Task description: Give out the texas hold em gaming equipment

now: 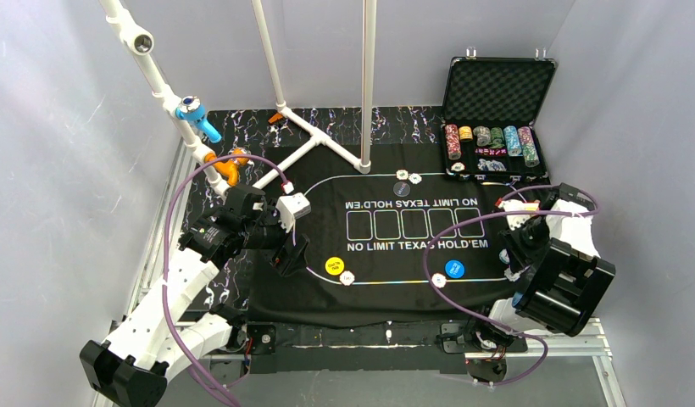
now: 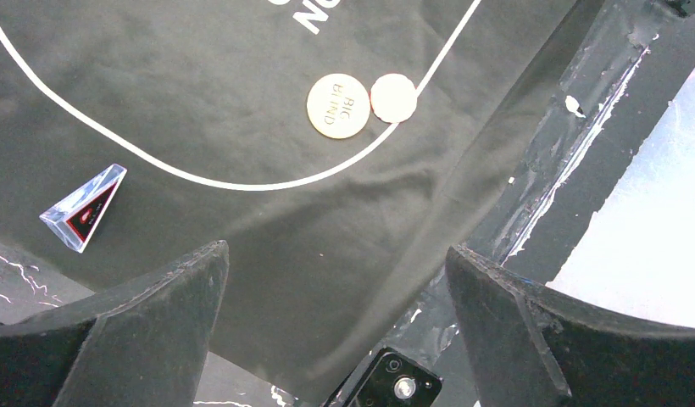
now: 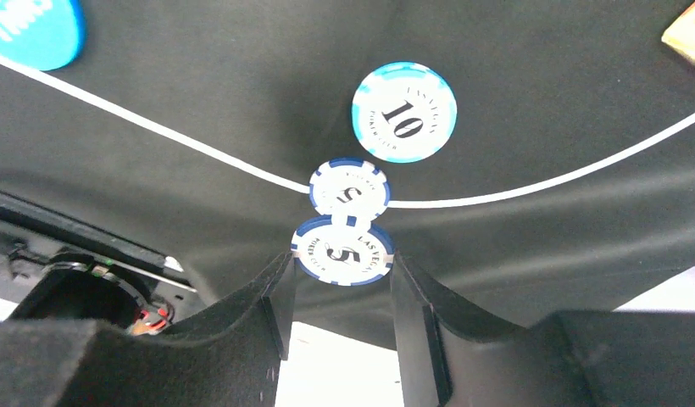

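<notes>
My right gripper (image 3: 342, 267) is shut on a blue-and-white "5" poker chip (image 3: 342, 252), gripping it by its edges at the fingertips. Just beyond it, a second "5" chip (image 3: 350, 186) lies on the mat's white line, with a light-blue "10" chip (image 3: 404, 112) farther on. The blue button disc (image 1: 454, 269) and a pale chip (image 1: 439, 280) lie on the mat (image 1: 386, 288) left of the right gripper (image 1: 508, 253). My left gripper (image 2: 336, 254) is open and empty over the mat's near left corner. The yellow "BIG BLIND" disc (image 2: 337, 105) and a pale chip (image 2: 393, 97) lie side by side ahead of it.
An open black foam-lined case (image 1: 497, 89) with rows of chips stands at the back right. A dark disc (image 1: 400, 188) and two small chips (image 1: 409, 176) lie at the mat's far edge. A clear wedge with red inside (image 2: 83, 206) lies on the mat's left. White pipe legs (image 1: 327, 136) stand behind.
</notes>
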`<state>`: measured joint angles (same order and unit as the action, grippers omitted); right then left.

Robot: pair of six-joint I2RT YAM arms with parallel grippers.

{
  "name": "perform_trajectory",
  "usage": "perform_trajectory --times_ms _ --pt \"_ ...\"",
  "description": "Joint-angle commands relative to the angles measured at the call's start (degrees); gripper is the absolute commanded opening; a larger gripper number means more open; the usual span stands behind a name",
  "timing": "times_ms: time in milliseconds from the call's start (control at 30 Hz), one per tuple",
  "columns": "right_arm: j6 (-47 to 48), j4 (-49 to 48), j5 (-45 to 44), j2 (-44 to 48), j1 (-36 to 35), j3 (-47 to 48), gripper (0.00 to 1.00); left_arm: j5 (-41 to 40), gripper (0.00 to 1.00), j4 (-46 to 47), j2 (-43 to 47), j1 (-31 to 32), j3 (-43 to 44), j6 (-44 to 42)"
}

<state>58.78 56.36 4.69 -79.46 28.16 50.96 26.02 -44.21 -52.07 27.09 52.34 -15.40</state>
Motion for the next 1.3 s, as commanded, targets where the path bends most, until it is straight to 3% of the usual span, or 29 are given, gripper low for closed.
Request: perform_trajectory --times_ms 0,133,400,667,1100,1267 --pt "3.30 9.66 6.22 1.31 0.04 5.61 0.38 1.22 0.99 -1.32 0.75 -0.29 0.19 -0.37" --pt "2.09 13.98 10.13 1.92 -4.74 9.15 0.36 1.44 0.99 -1.24 0.24 -0.29 0.38 -0.05" --pt "-11.54 10.99 11.62 5.27 -27.47 8.98 0.36 1.14 0.99 -0.70 0.96 -0.28 -0.28 0.42" --pt "-15.14 7.13 6.06 6.82 -45.07 5.08 0.34 0.52 0.99 -0.47 0.97 -0.30 -0.78 0.45" --pt "-17.06 -0.94 1.05 -1.42 -65.44 0.87 0.34 0.35 0.99 -0.68 0.93 -0.36 -0.28 0.65" --pt "-18.18 -2.93 -0.60 -3.60 -70.25 0.11 0.36 -0.03 0.99 -0.79 1.44 -0.36 -0.61 0.61"
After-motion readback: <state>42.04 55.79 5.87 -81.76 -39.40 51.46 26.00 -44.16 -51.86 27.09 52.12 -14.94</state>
